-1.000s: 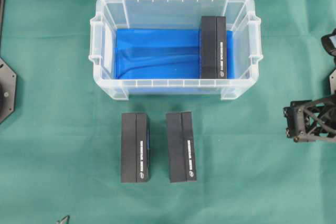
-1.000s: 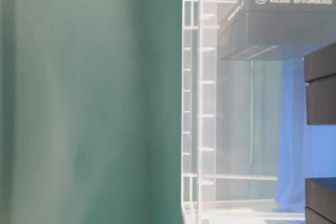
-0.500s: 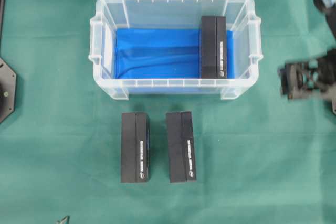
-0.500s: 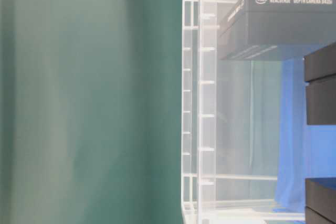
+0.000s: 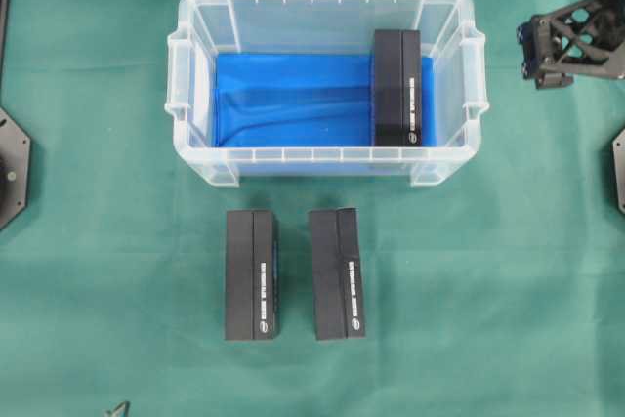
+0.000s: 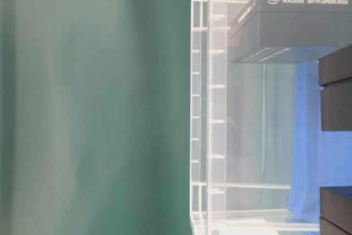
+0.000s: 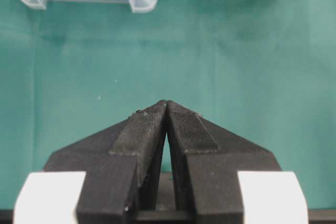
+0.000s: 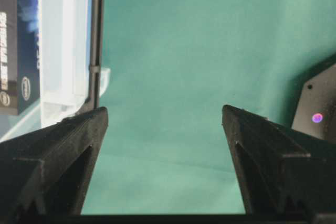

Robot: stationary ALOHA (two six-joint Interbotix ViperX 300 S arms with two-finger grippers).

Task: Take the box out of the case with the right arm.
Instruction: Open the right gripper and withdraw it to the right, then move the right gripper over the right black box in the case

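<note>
Looking down from overhead, we see the case (image 5: 325,85) sitting toward the far edge of the green worktop (image 5: 469,280), roughly centred between left and right. The box (image 5: 397,87) stands on its long side inside the case, against the right end wall, on the blue sheet (image 5: 288,95); the rest of the blue floor to its left is bare, so there is open room inside on that side. Two more black boxes lie outside, side by side near the case's front wall: one (image 5: 252,274) on the left, one (image 5: 337,273) on the right, apart from each other and from the case.

The right gripper (image 5: 539,51) hangs just beyond the right end of the case, near its handle, over bare cloth at the far right corner of the worktop. It is not over the rim. In the right wrist view we see its fingers (image 8: 58,161) spread wide with nothing but green cloth between them; it holds and touches nothing, and the case wall and the box label show at the left edge.

The left gripper (image 7: 166,109) shows in its own wrist view with both tips pressed together, nothing between them, above bare cloth, the case's corner well ahead of it.
</note>
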